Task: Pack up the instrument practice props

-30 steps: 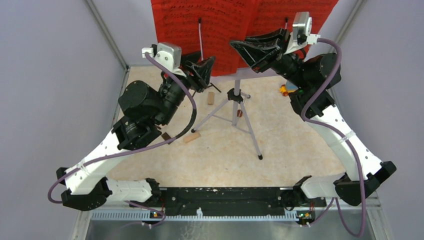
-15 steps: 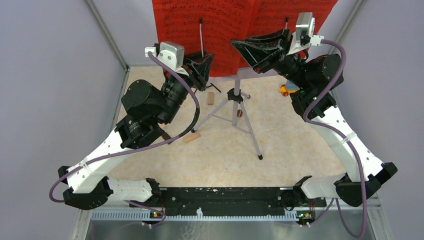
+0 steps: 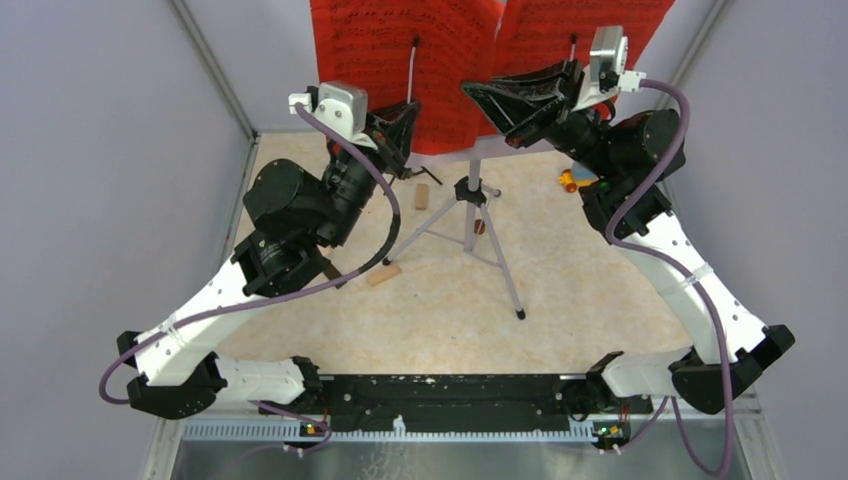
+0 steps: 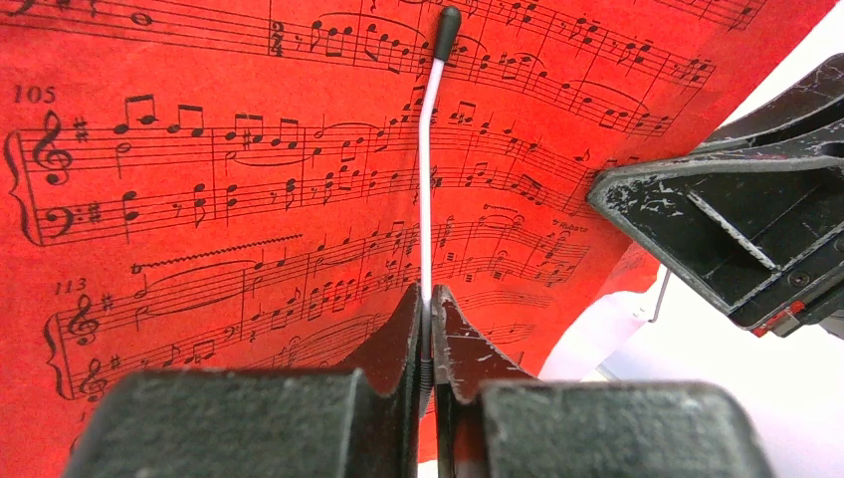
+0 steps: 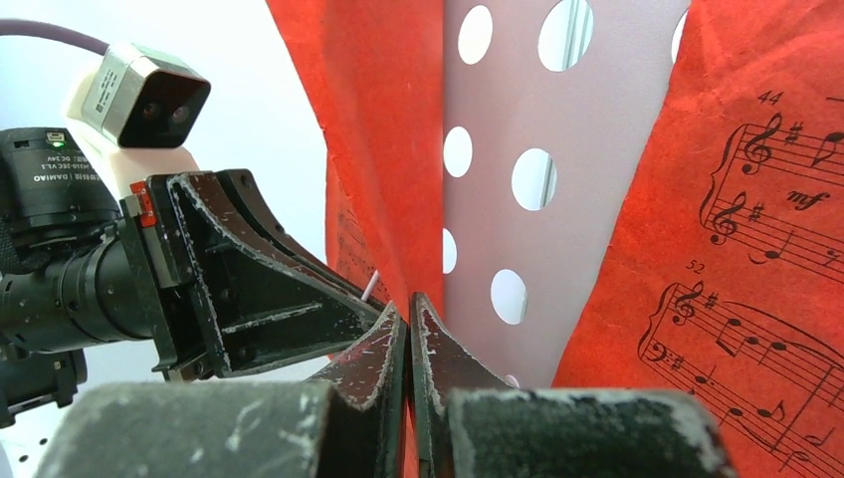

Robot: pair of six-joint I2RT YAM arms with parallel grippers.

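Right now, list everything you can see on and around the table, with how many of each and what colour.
red sheet-music pages: two, red, side by side on the desk with a gap between them
music desk: one, white, perforated, behind the pages
page-holder wires: two, pale with black tips, one across each page
tripod stand: one, silver legs, mid-table
wooden blocks: at least two, tan, left of the stand
toy car: one, mostly yellow, by the right arm
table: one, beige
left gripper: black, shut on the left wire
right gripper: black, shut at the gap between the pages; what it pinches is unclear
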